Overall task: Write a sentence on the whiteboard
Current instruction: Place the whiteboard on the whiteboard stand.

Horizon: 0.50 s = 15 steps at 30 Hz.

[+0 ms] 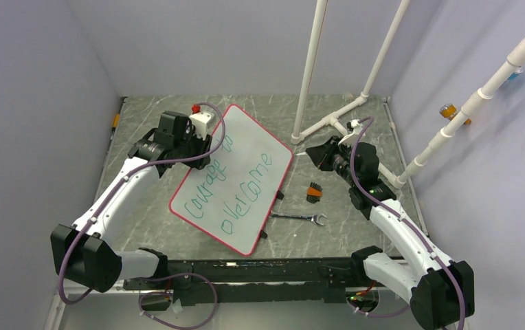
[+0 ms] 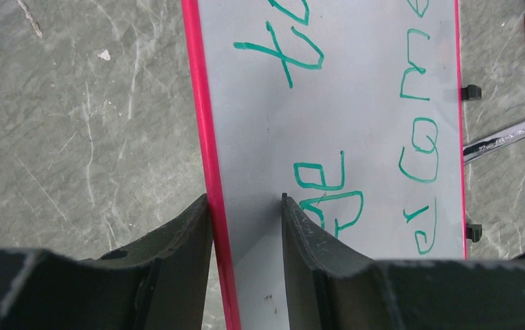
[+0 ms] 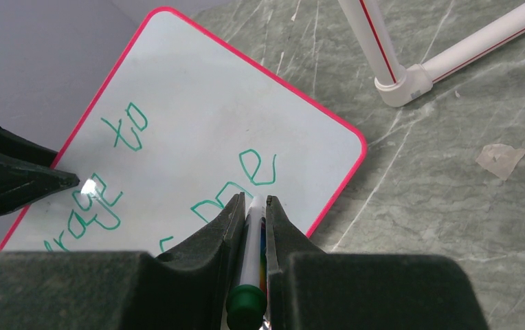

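Green lettering (image 1: 229,182), "Courage to overcome", lies finished, we judge, on the board (image 1: 249,130), slanted on the grey marbled table (image 1: 157,227). Our left gripper (image 2: 244,198) straddles its red rim, jaws apart and clamping nothing, there to steady it; our right gripper (image 3: 254,198) pinches the marker (image 3: 251,240) just off the board's edge. Lilac walls (image 1: 211,41) close round behind.

This is a robotics lab test cell: a left arm (image 1: 119,187) and a right arm (image 1: 403,230) are bolted side by side at the near edge of a marble-patterned table (image 1: 143,223), with purple cables (image 1: 62,265) looping along them. Plain lilac walls (image 1: 198,48) box the table in on three sides, and a frame of white pipes (image 1: 309,75) stands at the back right. There's a wrench (image 1: 297,217) lying loose on the table, proper bench gear.
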### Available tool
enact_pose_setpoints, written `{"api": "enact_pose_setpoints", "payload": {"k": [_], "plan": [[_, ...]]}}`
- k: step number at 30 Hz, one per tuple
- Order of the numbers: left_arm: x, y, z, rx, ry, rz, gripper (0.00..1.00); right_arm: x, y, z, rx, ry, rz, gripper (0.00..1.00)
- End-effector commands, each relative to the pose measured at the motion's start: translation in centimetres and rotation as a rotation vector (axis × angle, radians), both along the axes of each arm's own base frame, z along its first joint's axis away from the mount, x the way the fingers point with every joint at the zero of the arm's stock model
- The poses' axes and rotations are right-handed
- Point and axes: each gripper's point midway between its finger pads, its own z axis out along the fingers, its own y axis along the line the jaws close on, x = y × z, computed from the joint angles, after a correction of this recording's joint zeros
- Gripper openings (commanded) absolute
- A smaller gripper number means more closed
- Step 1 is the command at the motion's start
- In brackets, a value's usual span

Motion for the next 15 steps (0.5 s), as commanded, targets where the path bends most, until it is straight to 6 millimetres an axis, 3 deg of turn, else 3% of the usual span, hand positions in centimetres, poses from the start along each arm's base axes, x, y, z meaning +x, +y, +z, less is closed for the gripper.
{"api": "enact_pose_setpoints", "payload": {"k": [1, 15], "plan": [[-0.7, -0.4, -0.2, 0.015, 0.017, -0.044, 0.43, 0.1, -0.2, 1.5, 0.012, -0.045, -0.011, 0.00], [-0.1, -0.7, 1.2, 0.005, -0.016, -0.046, 0.55, 0.2, -0.2, 1.2, 0.011, -0.042, -0.008, 0.00]]}}
